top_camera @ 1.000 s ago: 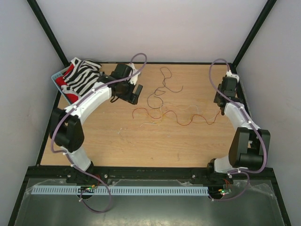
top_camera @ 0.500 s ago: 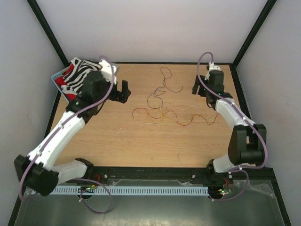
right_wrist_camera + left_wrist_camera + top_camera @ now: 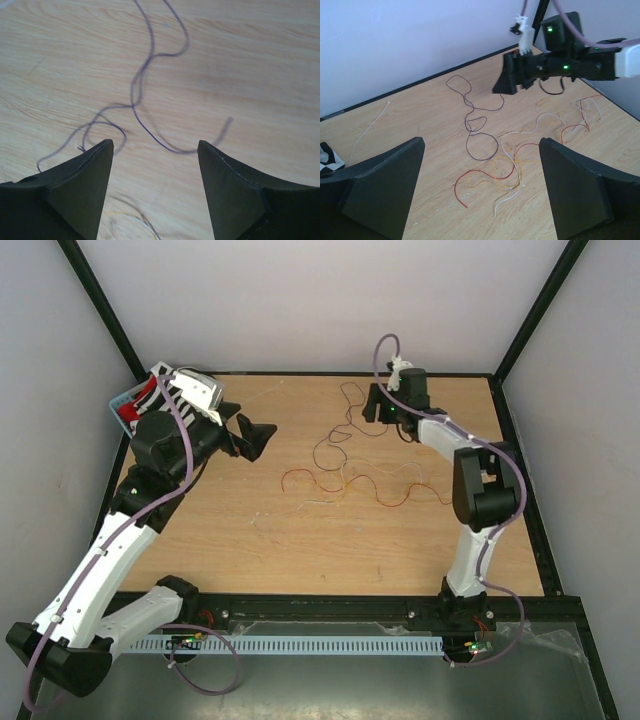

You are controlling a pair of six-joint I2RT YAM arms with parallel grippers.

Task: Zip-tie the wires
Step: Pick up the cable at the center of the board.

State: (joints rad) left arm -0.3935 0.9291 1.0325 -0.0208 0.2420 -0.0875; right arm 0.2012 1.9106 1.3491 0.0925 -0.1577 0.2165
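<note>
Left tool (image 3: 262,432), right tool (image 3: 371,403) — both agape

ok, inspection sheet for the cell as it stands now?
Surface: light wooden tabletop, no damage seen.
Job's things: curly red, orange and dark wires loose mid-table; whitish plastic zip tie lying apart near the far edge, unthreaded.
Clutter: blue basket holding zebra-striped cloth, far left corner.
Grippers: left gripper open, empty; right gripper open, empty, over a dark strand.
Cables: purple arm cables looped along both arms.
Surroundings: white walls, black frame posts.

Bright, even, diffuse light; faint soft shadows; right wrist view slightly blurred, wires (image 3: 133,97) soft-edged.
</note>
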